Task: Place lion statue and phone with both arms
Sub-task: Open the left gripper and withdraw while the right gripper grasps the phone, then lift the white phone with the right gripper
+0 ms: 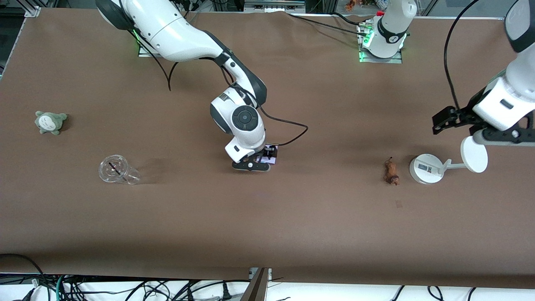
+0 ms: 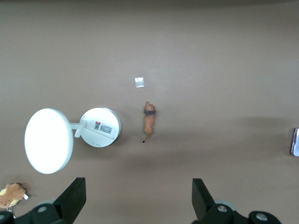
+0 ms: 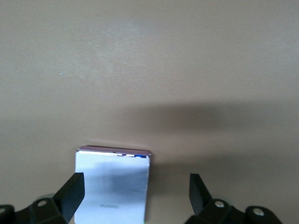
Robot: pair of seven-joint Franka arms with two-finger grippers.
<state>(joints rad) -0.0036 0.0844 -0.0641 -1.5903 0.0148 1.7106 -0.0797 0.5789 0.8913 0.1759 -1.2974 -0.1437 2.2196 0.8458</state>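
The phone [image 1: 272, 154], a pale-lavender flat rectangle, lies on the brown table near the middle. My right gripper [image 1: 252, 165] is low over it and open. In the right wrist view the phone [image 3: 112, 186] lies between the spread fingers, close to one finger [image 3: 70, 193]; the gripper [image 3: 135, 198] does not hold it. The lion statue [image 1: 391, 172], small and orange-brown, lies toward the left arm's end, beside a white stand. My left gripper [image 1: 503, 136] is up over the stand's disc, open and empty [image 2: 138, 198]. The lion [image 2: 149, 120] and the phone's edge [image 2: 295, 142] show in its wrist view.
A white round-based stand [image 1: 426, 168] with a disc [image 1: 474, 154] stands beside the lion. A clear plastic cup [image 1: 117, 170] and a grey-green plush [image 1: 50, 122] lie toward the right arm's end. A brown plush [image 2: 11, 195] lies near the stand's disc. A small scrap [image 1: 399, 204] lies nearer the front camera than the lion.
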